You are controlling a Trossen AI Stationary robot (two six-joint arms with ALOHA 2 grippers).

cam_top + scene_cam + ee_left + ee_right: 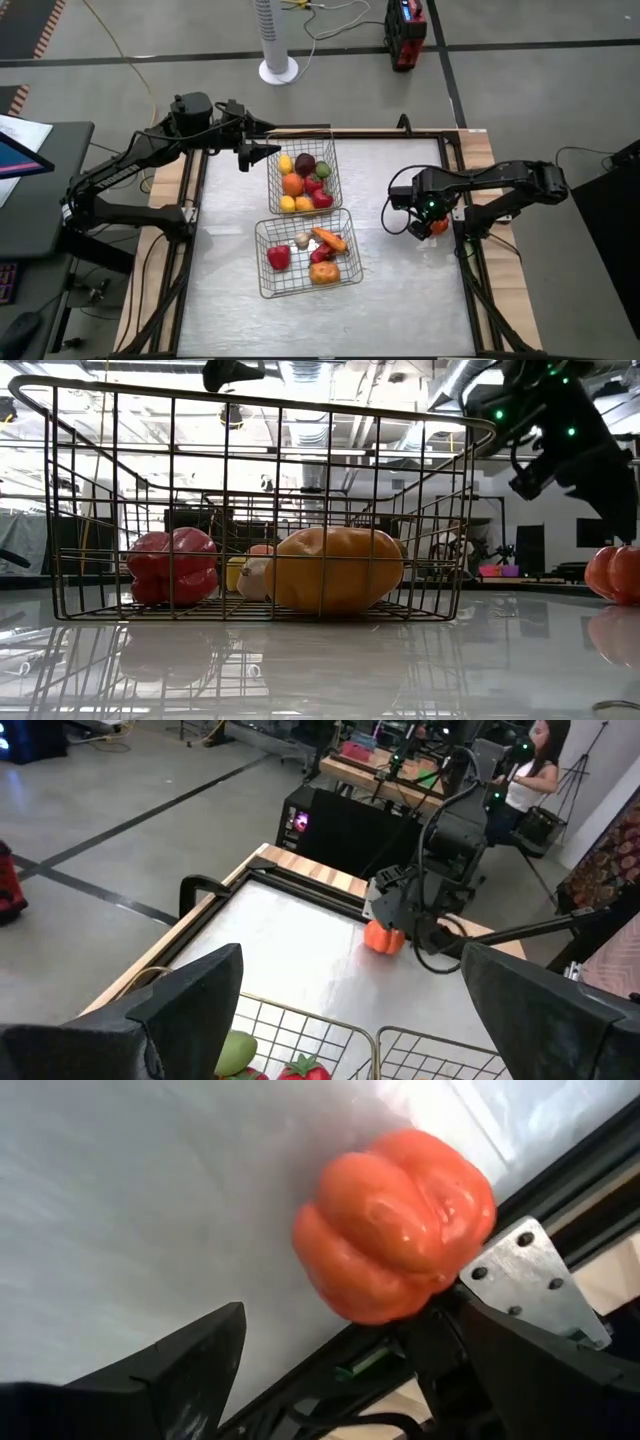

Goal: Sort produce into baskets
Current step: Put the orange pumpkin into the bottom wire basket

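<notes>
An orange bell pepper lies on the table by the right rail, also in the high view and the low view. My right gripper is open just above it, slanting down, the pepper just ahead of its fingertips. My left gripper is open and empty above the far left corner of the far basket, which holds yellow, orange, purple, green and red pieces. The near basket holds a red pepper, a carrot and a yellow-orange piece. My right gripper's one fingertip stands right beside the pepper's lower side, coming slanting from above. I cannot tell whether it touches. The pepper rests on the table.
Dark frame rails run along the table's edges, the right one next to the pepper. A fan stand and a red device are on the floor beyond the far edge. A person is at a bench beyond the table.
</notes>
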